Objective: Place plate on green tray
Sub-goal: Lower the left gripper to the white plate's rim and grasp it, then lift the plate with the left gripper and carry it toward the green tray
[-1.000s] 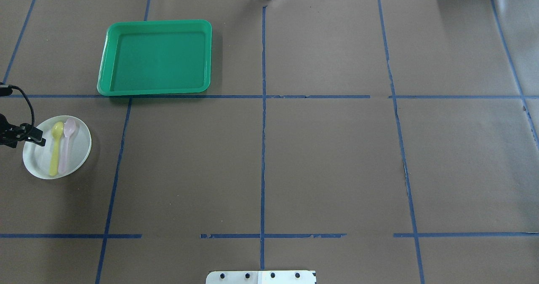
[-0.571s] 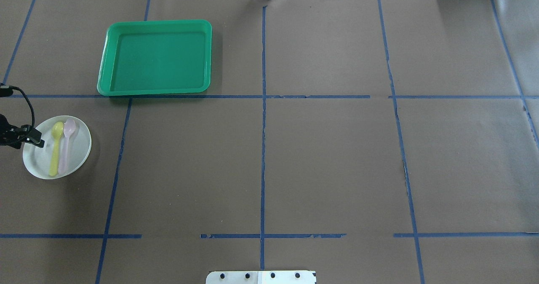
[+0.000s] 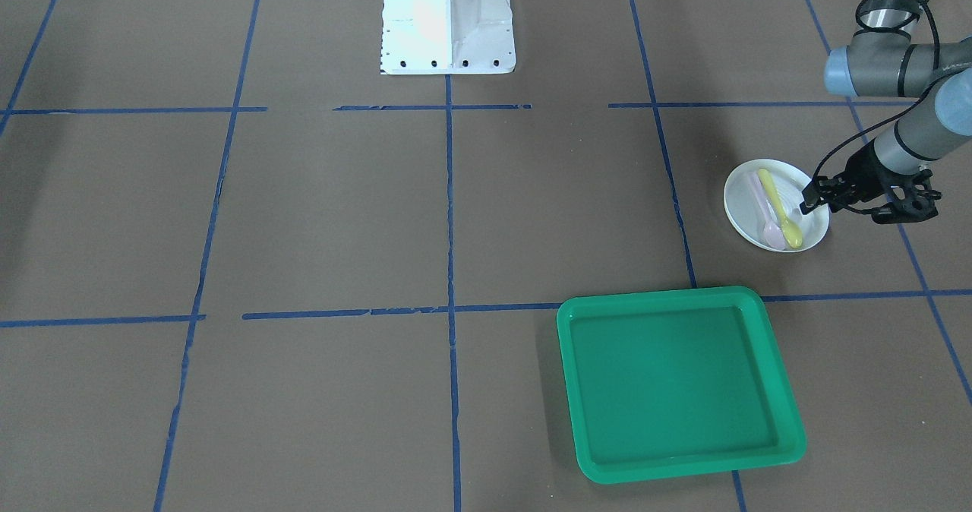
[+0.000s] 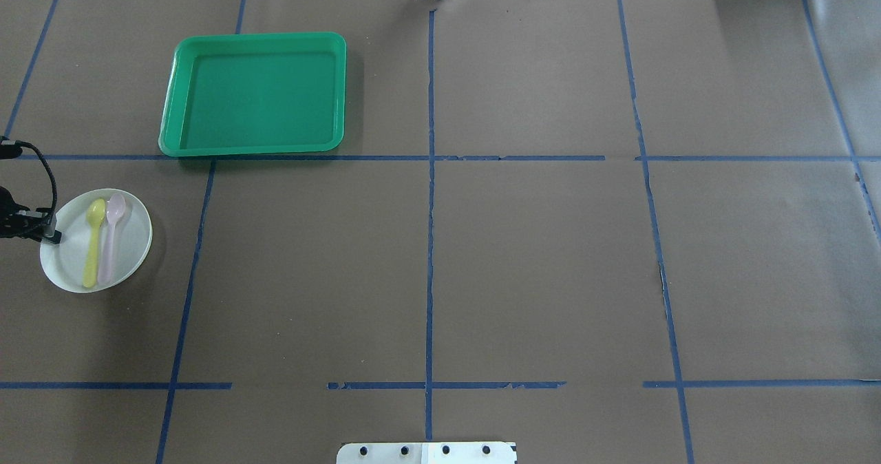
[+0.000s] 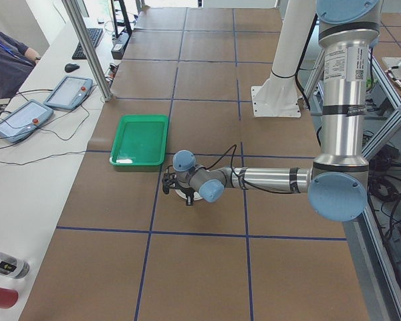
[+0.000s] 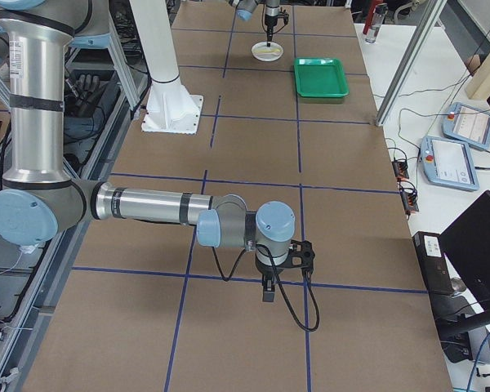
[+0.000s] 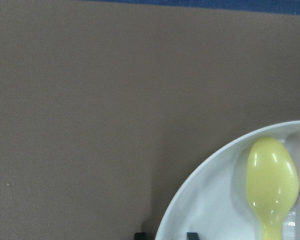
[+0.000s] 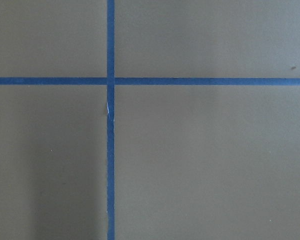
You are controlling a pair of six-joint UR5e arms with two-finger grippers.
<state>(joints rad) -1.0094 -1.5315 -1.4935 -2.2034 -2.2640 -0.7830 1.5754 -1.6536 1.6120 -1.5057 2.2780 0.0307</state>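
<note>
The small white plate (image 4: 131, 244) lies on the brown table at the left, with a yellow spoon (image 4: 91, 244) and a pink spoon (image 4: 109, 240) on it. My left gripper (image 4: 54, 237) is at the plate's left rim, its two fingertips close together on either side of the rim in the left wrist view (image 7: 165, 235), still closing on the plate (image 7: 215, 200). The green tray (image 4: 255, 36) lies further back, apart from the plate, with nothing on it. My right gripper (image 6: 267, 294) hangs low over bare table far off; I cannot tell whether it is open.
Blue tape lines cross the brown table cover. The robot's white base plate (image 3: 448, 18) stands at the table's near middle edge. In the front-facing view the left arm's elbow (image 3: 873, 71) reaches in from the upper right.
My left gripper has partly closed at the plate's rim. The plate has shifted very slightly to the right. The tray has not moved.
</note>
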